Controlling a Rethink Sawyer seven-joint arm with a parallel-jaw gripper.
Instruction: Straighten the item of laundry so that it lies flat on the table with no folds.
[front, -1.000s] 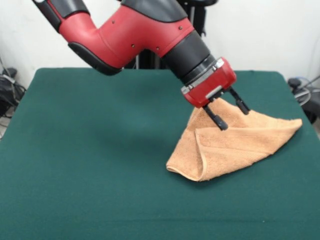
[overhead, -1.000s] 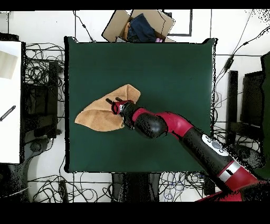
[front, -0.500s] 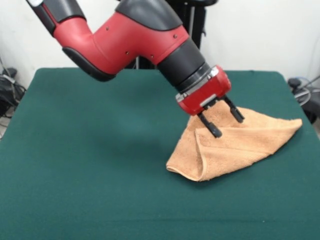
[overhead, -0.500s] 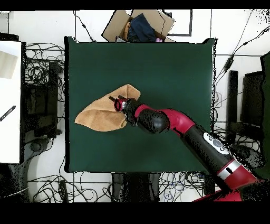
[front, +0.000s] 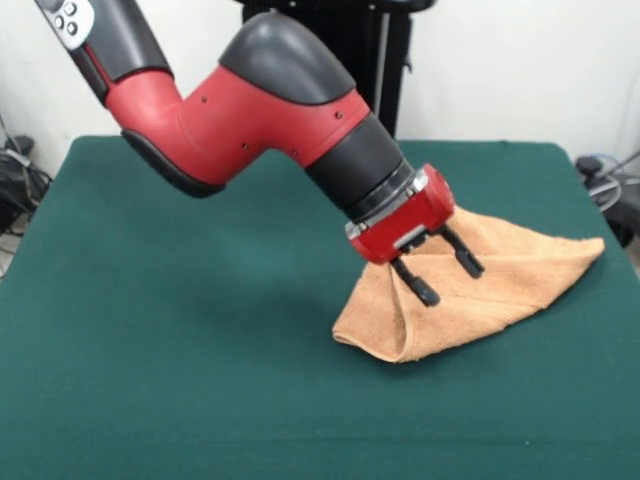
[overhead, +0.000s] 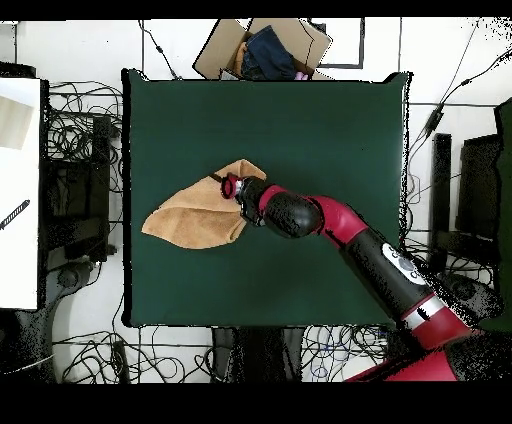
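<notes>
The towel (front: 480, 285) lies folded on the green worktop (front: 180, 330), in a rough triangle with one pointed corner reaching toward the right edge of the front view and a rounded, doubled-over fold at its near left end. A hemmed edge runs up from that fold toward the gripper. The cloth is clearly in more than one layer, with a raised ridge through the middle.

The gripper (front: 442, 281) hangs over the upper left part of the towel, tilted down and to the right on the end of the red and black arm (front: 260, 110). Its two black fingers (front: 417, 284) stand apart with towel showing between them. They hold nothing. The tips are several centimetres above the cloth.

From overhead the towel (overhead: 195, 215) sits left of the worktop's (overhead: 320, 120) centre, nearer the left edge than the right, with the gripper (overhead: 228, 184) at its upper right part and the arm (overhead: 340, 235) crossing in from the lower right.

Beyond the top edge of the worktop in the overhead view an open cardboard box (overhead: 225, 50) stands on the floor, with dark blue cloth (overhead: 268, 52) bunched inside it. Cables (overhead: 80, 130) lie tangled over the floor around the worktop.
</notes>
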